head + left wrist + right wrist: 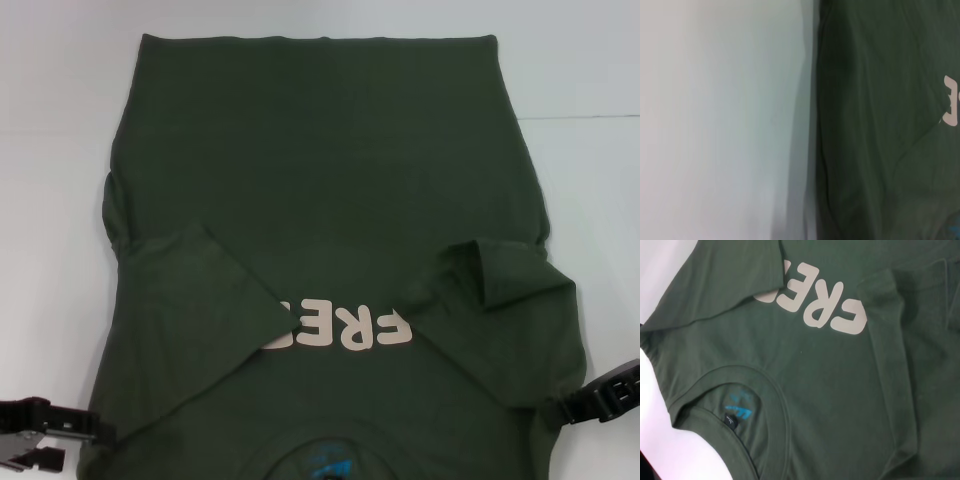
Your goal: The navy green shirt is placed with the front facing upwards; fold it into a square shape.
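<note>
The navy green shirt [330, 180] lies front up on the white table, its collar [320, 462] at the near edge. Both sleeves are folded inward over the chest, the left one [200, 290] covering part of the pale lettering [345, 325], the right one [500, 280] lying beside it. My left gripper [60, 440] is open at the near left, just off the shirt's side edge. My right gripper [605, 395] sits at the shirt's near right edge. The right wrist view shows the shirt [850, 390], its lettering [820, 307] and the blue mark [740, 412] inside the collar.
White table [590, 60] surrounds the shirt on the left, right and far sides. The left wrist view shows bare table [715, 125] beside the shirt's side edge [880, 125].
</note>
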Controlling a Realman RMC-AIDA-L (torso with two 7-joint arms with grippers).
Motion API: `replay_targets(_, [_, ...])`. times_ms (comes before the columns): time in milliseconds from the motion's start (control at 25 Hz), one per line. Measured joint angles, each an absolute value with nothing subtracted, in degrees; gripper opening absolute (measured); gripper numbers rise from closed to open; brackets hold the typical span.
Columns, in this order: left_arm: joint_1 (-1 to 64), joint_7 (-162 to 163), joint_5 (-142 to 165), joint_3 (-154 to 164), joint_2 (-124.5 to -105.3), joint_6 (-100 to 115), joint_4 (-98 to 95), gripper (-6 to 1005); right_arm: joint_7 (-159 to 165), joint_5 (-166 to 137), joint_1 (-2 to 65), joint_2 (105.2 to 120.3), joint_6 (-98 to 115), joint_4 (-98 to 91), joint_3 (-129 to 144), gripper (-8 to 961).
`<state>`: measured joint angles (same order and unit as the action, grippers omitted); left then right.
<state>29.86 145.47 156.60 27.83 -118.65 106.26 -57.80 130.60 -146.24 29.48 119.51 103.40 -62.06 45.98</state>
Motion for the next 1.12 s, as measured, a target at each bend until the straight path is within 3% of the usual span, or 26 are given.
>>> replay_targets(1120, [31.1,145.5,157.6,28.5,-118.54,103.3,-54.8,802,130.2,-146.2,30.3,119.22,103.7,-61.1,45.9,41])
